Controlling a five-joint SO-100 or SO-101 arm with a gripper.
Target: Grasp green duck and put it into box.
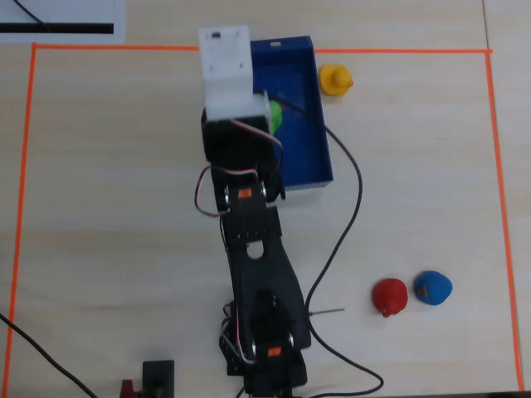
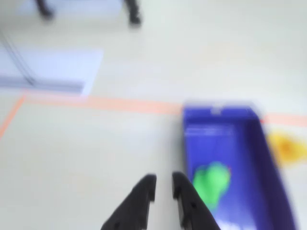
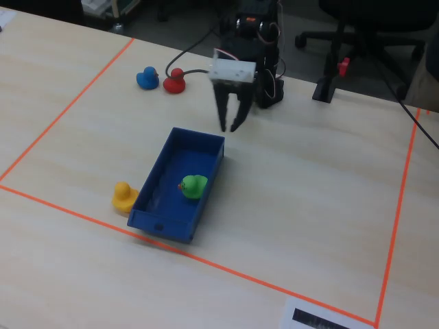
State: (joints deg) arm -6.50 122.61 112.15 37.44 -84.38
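Note:
The green duck (image 3: 193, 186) sits upright on the floor of the blue box (image 3: 208, 182), free of the gripper. In the overhead view the green duck (image 1: 275, 116) is half hidden behind the arm's white wrist block (image 1: 226, 70), inside the box (image 1: 322, 153). My gripper (image 3: 228, 128) hangs above the table beside the box, pointing down. The blurred wrist view shows my gripper (image 2: 164, 184) left of the box (image 2: 218, 112), slightly open, with a narrow gap and nothing between its fingers. There the green duck (image 2: 211, 184) lies to the right of the fingers.
A yellow duck (image 1: 334, 80) stands just outside the box's wall. A red duck (image 1: 389, 296) and a blue duck (image 1: 432, 287) sit together near the arm's base. Orange tape (image 1: 25, 166) frames the work area. A white paper (image 1: 62, 21) lies outside it. A black cable (image 1: 353, 207) trails across the table.

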